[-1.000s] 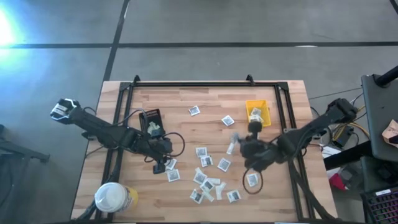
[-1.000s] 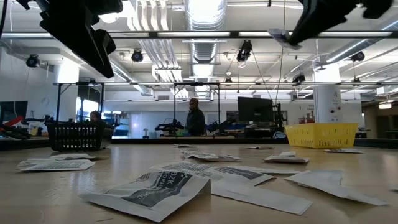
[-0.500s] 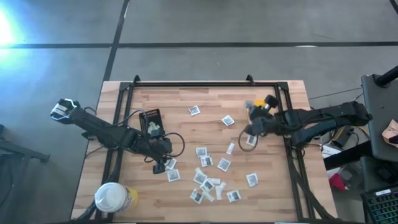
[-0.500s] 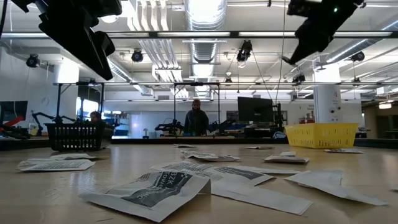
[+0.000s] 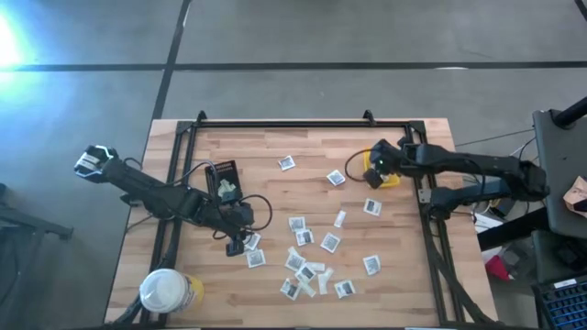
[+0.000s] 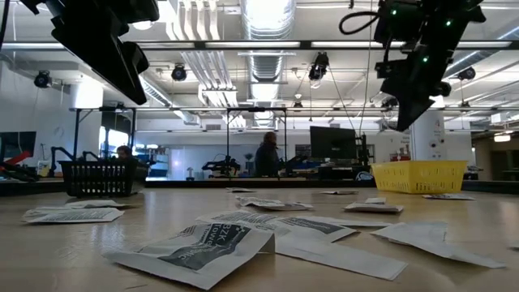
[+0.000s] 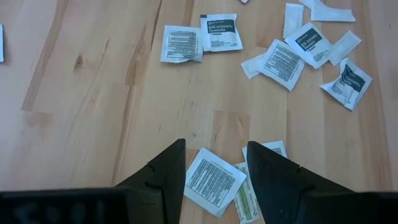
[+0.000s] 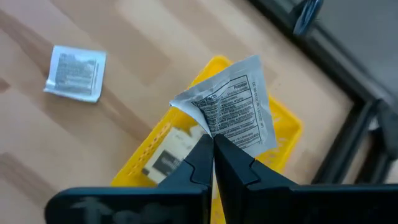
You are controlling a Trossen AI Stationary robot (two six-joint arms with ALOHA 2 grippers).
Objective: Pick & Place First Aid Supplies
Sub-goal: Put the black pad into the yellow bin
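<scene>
A pale wooden table [image 5: 275, 147] framed by black rails stands on a grey floor, scattered with small white packets [image 5: 307, 261]; a round white-lidded tub [image 5: 167, 291] sits at its near left corner and a black tray [image 5: 223, 177] lies toward the left. Seen level across the tabletop, a large workshop lies behind, with ceiling lights and ducts, a dark monitor [image 6: 332, 143], a black basket [image 6: 97, 177] and a person [image 6: 266, 156] standing at a bench. The right gripper [image 8: 213, 151] hangs over the yellow bin [image 5: 382, 167] near the table's far right, its fingers pinched tight on the corner of one white printed packet [image 8: 233, 109]; another packet already lies inside the bin. The left gripper [image 7: 214, 171] hovers low over the table's left-centre with its fingers spread, holding nothing, above a printed packet [image 7: 212, 180] and a pale green strip [image 7: 246, 199].
</scene>
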